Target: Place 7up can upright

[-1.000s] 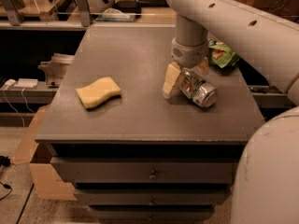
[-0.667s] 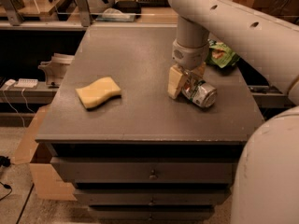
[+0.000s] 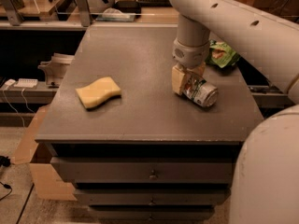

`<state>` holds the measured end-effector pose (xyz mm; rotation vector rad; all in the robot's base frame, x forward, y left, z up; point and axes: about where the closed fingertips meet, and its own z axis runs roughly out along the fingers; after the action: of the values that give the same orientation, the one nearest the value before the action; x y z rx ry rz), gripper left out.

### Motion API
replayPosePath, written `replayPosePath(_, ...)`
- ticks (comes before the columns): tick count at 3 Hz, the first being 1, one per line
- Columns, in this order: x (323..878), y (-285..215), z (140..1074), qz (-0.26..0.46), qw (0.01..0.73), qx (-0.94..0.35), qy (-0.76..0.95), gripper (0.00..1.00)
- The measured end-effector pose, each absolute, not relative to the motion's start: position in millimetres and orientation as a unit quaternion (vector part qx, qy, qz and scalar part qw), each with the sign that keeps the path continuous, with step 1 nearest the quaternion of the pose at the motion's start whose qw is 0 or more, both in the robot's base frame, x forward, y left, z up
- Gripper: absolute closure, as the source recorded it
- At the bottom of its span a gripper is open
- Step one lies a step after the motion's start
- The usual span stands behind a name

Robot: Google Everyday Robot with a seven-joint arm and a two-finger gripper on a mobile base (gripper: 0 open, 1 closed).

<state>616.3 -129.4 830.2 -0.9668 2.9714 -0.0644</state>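
The 7up can (image 3: 202, 93) is silver-white with green marks. It lies on its side on the dark table (image 3: 140, 111), right of centre, with its shiny end facing the front right. My gripper (image 3: 188, 80) reaches down from above onto the can's left end. One tan finger (image 3: 177, 79) presses against the can's left side, and the other finger sits behind the can. The fingers are closed on the can, which still rests on the table.
A yellow sponge (image 3: 98, 92) lies on the left part of the table. A green crinkly snack bag (image 3: 221, 54) sits at the back right, behind the arm. Drawers are below the table's front edge. Shelves and cables stand to the left.
The gripper has closed and its near finger has come in against the can. The can has barely moved and still lies on its side.
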Motion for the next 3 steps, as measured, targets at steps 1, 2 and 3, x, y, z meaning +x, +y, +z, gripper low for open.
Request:
replayPosePath(1, 615.2, -122.8, 856.5, -0.012, 0.047, -0.335, 0.941, 1.00)
replayPosePath(2, 608.4, -112.7, 897.3, 0.018, 0.114, -0.376, 0.919, 1.00)
replayPosePath(3, 605.1, -97.0, 929.6, 0.085, 0.200, -0.426, 0.878, 1.00)
